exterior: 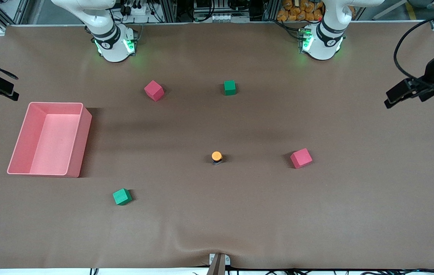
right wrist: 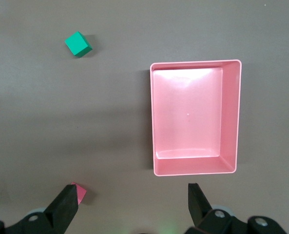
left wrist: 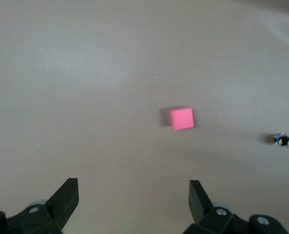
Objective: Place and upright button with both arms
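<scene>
Both pincers spread wide, holding nothing: left pincer [left wrist: 133,195] over the surface [exterior: 354,198] near a pink cube [left wrist: 182,118], right pincer [right wrist: 132,202] above the bin [right wrist: 195,168]. Button [exterior: 217,157] stands upright w/ cap up, mid-surface, btwn that cube and a green cube [exterior: 121,196].

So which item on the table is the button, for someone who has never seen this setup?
Start at the pink bin toward the right arm's end of the table, then move along to the table's middle. The button stands there beside a pink cube: round orange cap, dark body, smaller than any cube.
</scene>
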Robot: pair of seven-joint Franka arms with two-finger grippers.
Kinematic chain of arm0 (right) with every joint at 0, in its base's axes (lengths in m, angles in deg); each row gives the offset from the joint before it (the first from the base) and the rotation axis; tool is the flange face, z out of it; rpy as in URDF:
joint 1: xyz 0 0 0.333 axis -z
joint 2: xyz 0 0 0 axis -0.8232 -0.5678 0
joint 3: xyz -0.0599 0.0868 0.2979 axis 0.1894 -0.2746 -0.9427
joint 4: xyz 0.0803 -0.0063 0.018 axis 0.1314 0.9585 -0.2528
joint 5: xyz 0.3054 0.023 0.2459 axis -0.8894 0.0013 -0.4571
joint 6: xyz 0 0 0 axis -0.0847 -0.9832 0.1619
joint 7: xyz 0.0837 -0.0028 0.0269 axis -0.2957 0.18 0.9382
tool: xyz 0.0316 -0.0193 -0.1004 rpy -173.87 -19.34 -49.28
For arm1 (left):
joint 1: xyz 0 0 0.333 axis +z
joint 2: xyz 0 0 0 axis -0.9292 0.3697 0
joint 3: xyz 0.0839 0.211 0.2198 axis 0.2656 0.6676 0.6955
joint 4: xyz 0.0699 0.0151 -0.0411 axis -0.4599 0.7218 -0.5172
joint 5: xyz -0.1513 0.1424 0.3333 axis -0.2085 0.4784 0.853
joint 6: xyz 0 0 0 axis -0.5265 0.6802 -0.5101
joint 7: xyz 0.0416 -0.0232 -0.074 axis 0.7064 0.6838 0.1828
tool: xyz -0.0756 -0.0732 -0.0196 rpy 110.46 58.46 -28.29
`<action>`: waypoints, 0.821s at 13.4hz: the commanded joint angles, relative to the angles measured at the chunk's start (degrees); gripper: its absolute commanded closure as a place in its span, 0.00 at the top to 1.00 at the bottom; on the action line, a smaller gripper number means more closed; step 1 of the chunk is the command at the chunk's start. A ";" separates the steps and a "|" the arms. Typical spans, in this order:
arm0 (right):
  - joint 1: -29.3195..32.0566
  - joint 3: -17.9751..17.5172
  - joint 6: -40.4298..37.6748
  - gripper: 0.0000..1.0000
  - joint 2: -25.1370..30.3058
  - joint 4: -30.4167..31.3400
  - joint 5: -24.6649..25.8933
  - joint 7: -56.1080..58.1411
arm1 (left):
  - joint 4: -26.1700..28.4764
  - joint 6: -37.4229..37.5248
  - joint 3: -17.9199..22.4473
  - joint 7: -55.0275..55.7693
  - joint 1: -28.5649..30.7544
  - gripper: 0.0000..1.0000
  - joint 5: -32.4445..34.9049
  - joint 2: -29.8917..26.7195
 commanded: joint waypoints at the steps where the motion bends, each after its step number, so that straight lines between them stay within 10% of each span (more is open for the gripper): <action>1: 0.34 -0.09 0.13 1.00 0.27 -0.12 -0.80 -0.67 | 8.68 -3.80 -1.11 -2.16 0.50 1.00 2.62 -6.18; 11: -1.06 -0.36 0.75 1.00 -0.17 -0.03 -0.89 -0.75 | 4.75 -3.90 -1.02 -5.33 1.47 1.00 3.24 -3.39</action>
